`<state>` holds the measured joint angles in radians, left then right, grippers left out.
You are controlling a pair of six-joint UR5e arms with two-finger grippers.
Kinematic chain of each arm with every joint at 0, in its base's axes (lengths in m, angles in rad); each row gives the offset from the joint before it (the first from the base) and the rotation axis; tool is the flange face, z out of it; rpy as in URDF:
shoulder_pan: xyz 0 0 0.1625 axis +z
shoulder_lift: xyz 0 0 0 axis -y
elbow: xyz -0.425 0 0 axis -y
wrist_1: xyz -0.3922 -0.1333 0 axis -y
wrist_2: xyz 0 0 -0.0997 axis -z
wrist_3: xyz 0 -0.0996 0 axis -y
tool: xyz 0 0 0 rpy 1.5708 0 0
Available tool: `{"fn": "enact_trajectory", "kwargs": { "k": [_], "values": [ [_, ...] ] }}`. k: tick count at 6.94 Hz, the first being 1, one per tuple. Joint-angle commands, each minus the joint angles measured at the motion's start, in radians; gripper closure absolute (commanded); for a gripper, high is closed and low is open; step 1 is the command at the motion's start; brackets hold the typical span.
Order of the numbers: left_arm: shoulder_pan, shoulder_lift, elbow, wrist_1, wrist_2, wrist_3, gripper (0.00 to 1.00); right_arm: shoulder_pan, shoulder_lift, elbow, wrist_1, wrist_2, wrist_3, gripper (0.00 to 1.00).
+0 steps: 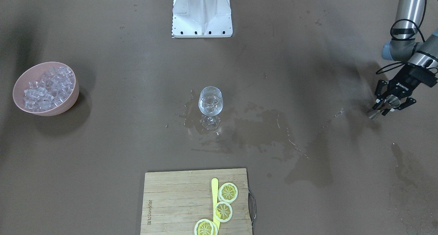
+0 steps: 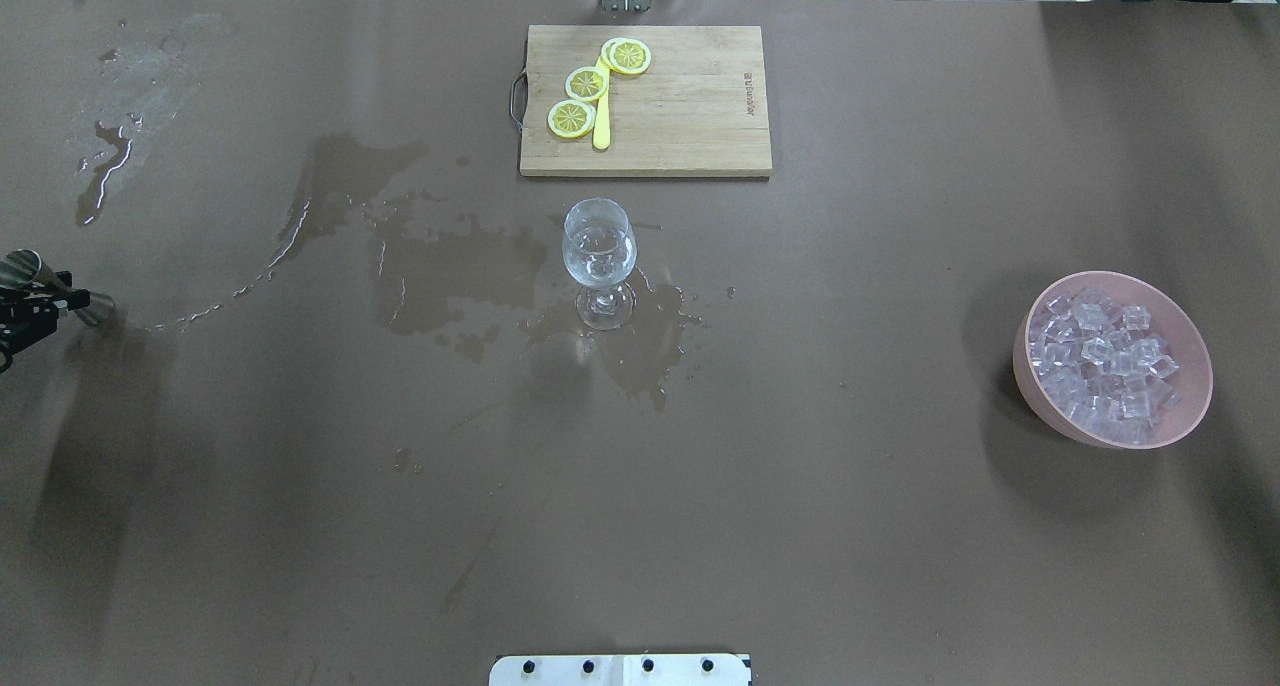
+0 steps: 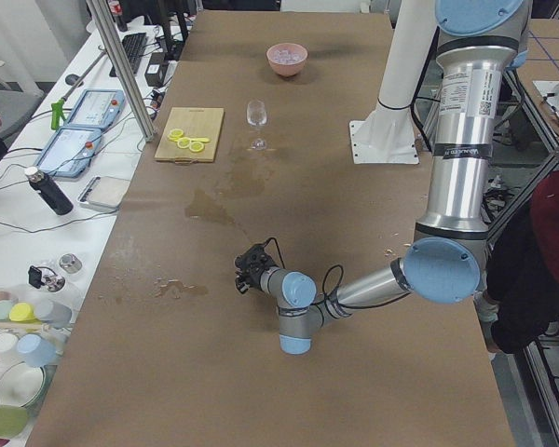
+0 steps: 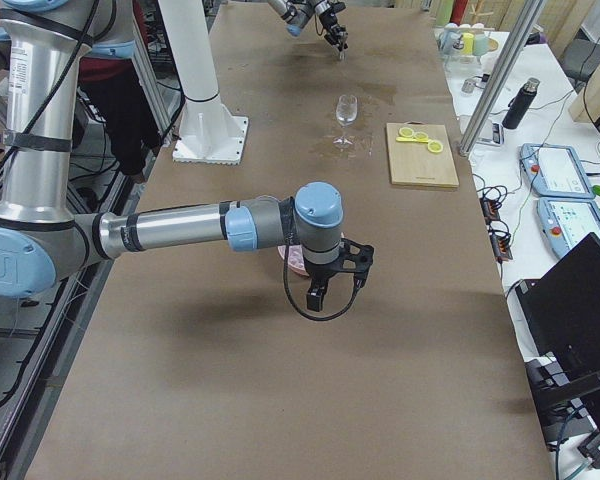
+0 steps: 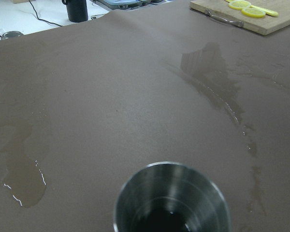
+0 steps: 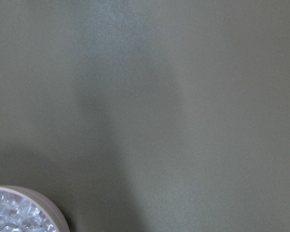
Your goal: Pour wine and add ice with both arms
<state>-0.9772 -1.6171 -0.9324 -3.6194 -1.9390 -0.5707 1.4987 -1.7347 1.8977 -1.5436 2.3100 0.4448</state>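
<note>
The wine glass (image 1: 210, 103) stands upright mid-table in a wet patch, with a little clear wine in it; it also shows in the overhead view (image 2: 598, 251). The ice fills a pink bowl (image 1: 46, 89), seen overhead (image 2: 1110, 361) at the table's right. My left gripper (image 1: 390, 103) is shut on a steel jigger (image 1: 374, 113), held tilted low over the table's left end (image 2: 60, 291). The left wrist view looks into the jigger's dark cup (image 5: 171, 200). My right gripper (image 4: 332, 275) hangs above the table near the bowl; it is wide open.
A wooden cutting board (image 2: 690, 116) with lemon slices (image 2: 587, 84) and a yellow knife lies beyond the glass. Spilled liquid (image 2: 450, 266) spreads left of the glass, and another puddle (image 2: 100, 166) lies far left. The white arm mount (image 1: 202, 12) stands at the robot's side.
</note>
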Motion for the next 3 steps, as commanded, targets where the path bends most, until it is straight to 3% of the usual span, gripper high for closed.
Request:
{"fn": "enact_trajectory", "kwargs": {
  "k": [1, 3],
  "values": [
    [0.0, -0.001, 0.0, 0.001, 0.0, 0.0, 0.57, 0.0, -0.005, 0.001, 0.0, -0.001, 0.0, 0.0],
    [0.0, -0.001, 0.0, 0.001, 0.0, -0.001, 0.59, 0.002, -0.008, 0.001, 0.0, -0.001, 0.0, 0.0]
  ]
}}
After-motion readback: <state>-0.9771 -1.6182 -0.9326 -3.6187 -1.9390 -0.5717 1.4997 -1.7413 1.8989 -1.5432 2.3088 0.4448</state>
